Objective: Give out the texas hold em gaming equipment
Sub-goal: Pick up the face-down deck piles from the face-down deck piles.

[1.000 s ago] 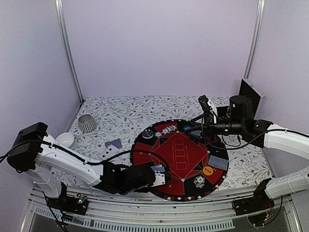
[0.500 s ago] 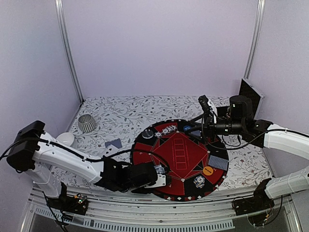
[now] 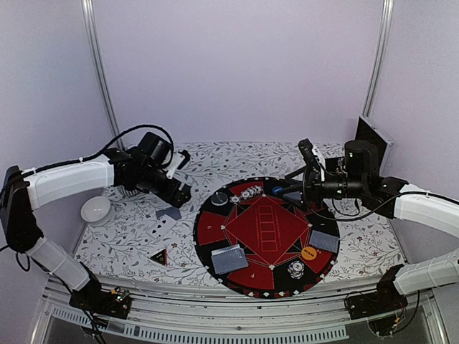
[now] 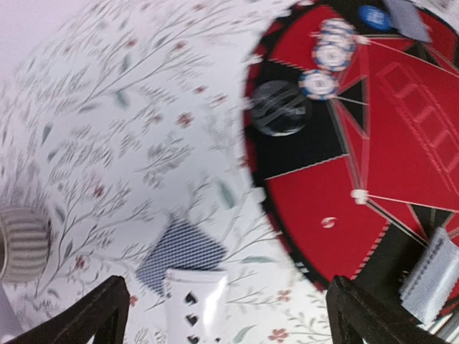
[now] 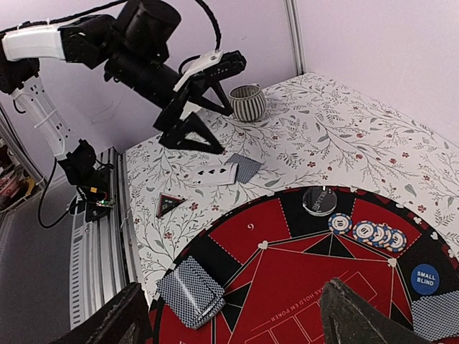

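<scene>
Layout partly dealt: card stacks (image 3: 229,258) lie on the mat's (image 3: 267,223) lower-left and right sectors with chips (image 3: 251,191) at its top edge, while two loose cards (image 3: 168,213) and the triangle (image 3: 158,256) lie on the cloth (image 3: 215,161) at left centre, apparently not yet placed. Left gripper (image 3: 178,192) spread and empty above those cards; right gripper (image 5: 233,301) likewise spread and empty over the mat's upper right.

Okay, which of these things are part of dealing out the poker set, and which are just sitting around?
For the job: playing cards, poker chips, orange disc, blue disc, dark disc, triangle.
Just lying about: white bowl, ribbed cup.
</scene>
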You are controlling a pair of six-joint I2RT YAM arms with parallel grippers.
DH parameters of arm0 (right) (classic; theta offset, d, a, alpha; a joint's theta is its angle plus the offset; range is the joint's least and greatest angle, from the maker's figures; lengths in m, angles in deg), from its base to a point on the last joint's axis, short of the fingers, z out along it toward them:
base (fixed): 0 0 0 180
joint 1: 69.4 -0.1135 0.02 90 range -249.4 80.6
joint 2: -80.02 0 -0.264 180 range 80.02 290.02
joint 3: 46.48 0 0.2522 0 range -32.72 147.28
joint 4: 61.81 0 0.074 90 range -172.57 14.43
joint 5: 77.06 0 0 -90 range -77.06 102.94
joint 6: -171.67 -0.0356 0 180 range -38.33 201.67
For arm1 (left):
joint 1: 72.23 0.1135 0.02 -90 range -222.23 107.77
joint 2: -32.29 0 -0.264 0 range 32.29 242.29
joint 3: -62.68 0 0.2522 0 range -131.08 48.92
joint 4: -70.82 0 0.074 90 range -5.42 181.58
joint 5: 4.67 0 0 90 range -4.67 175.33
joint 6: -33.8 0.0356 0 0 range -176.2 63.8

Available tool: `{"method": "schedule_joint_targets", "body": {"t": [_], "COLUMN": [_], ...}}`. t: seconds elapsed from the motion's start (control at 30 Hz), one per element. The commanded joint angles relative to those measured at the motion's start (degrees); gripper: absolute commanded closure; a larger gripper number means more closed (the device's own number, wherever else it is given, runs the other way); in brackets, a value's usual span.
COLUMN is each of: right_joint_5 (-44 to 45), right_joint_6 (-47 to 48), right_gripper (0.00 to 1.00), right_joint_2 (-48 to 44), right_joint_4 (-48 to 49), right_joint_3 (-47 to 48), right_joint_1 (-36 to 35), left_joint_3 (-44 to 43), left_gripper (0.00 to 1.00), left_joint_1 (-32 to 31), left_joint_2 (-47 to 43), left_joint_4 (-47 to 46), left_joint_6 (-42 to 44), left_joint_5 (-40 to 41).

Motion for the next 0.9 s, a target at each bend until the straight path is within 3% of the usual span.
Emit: {"method": "schedule_joint_targets", "body": {"t": [0.0,0.1,0.57,0.77,0.87], "right_joint_5": [-2.5,-3.0,-4.1,-4.4,-4.6], "right_joint_6": [0.2,0.2,0.2,0.2,0.2], "right_gripper": [0.16,0.16,0.16,0.16,0.15], "right_joint_2": [-0.7,-0.4,0.6,1.0,1.0], "right_joint_4": [1.3,1.2,1.4,1.5,1.6], "right_joint_3": [-0.8,-1.0,-1.7,-1.5,-1.5], "right_joint_1": [0.7,0.8,1.1,1.3,1.4], "left_joint_3": [2.7,5.3,8.1,8.2,7.8], "left_gripper": [0.02,0.02,0.02,0.18,0.17], "left_joint_1": [11.7,14.5,15.3,14.2,13.0], "left_joint_2": [1.8,4.2,15.8,15.3,15.5], "left_joint_4": [11.1,10.3,7.3,8.0,8.8], "left_joint_6": [-9.9,-9.9,-6.6,-5.0,-4.7], "left_joint_5": [-6.3,-7.6,-6.7,-10.5,-12.0]}}
